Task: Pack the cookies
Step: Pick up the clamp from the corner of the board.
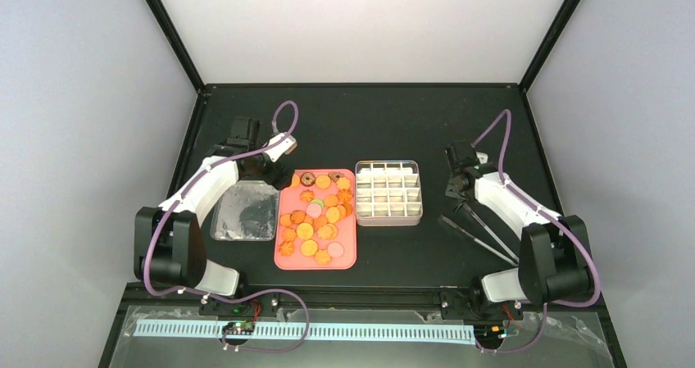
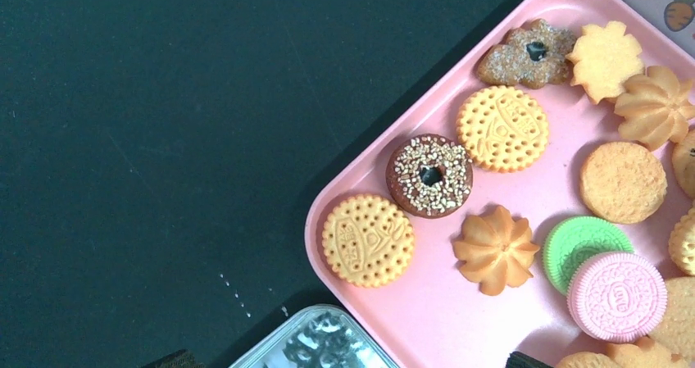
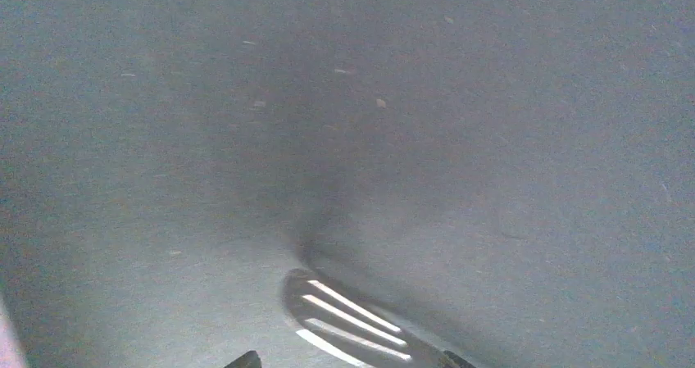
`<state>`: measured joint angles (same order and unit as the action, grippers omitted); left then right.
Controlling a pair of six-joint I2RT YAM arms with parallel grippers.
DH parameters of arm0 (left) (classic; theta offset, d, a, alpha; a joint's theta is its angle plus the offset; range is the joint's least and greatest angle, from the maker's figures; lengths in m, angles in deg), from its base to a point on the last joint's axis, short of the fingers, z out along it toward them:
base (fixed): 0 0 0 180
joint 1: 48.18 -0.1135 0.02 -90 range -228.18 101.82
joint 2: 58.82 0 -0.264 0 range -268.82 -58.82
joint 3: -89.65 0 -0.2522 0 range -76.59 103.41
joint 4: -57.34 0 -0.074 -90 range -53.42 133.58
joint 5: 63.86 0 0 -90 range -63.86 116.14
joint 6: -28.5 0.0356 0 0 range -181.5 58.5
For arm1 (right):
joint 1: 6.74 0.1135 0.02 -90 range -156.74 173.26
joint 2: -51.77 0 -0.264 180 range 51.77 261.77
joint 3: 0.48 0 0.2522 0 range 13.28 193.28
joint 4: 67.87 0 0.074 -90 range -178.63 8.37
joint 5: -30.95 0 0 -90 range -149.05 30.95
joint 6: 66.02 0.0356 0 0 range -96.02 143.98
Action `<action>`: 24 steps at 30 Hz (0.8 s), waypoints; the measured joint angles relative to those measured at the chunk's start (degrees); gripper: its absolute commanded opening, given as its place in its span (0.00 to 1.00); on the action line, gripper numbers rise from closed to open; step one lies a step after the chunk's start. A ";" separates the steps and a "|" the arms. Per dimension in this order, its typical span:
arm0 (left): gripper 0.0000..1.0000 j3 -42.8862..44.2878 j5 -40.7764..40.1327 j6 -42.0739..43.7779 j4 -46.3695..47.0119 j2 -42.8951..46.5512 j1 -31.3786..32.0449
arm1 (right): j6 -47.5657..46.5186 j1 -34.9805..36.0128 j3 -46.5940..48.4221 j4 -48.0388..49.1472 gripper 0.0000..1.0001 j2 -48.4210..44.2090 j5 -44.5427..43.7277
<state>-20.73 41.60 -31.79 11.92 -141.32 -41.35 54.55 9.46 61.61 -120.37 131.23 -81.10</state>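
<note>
Nothing is legible: embossed lettering on several round cookies (image 2: 368, 240) in the left wrist view is too soft to read.

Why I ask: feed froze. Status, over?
Left gripper open over pink tray. Right gripper open by tongs. Cookies all on tray, tin empty. Nothing blocking.

Overhead and close left wrist views share pink tray (image 1: 345, 261)

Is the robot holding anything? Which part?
Nothing. The left gripper hangs open over the pink tray; the right gripper stands open around the tongs' slotted end.
</note>
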 measured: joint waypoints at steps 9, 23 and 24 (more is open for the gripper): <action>0.99 0.33 0.20 0.35 -0.68 0.02 0.00 | -2.54 -4.87 -2.84 2.58 0.49 2.36 1.20; 0.99 0.33 0.07 1.05 -1.53 0.46 0.00 | -4.94 -6.23 -0.39 4.44 0.15 7.67 3.15; 0.99 0.33 0.00 1.20 -1.55 0.66 0.00 | -4.96 -6.27 0.02 4.48 0.13 8.00 3.15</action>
<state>-20.41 41.60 -30.58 10.37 -140.66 -41.35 49.59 3.19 61.63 -115.89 139.23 -77.95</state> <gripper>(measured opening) 0.988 0.168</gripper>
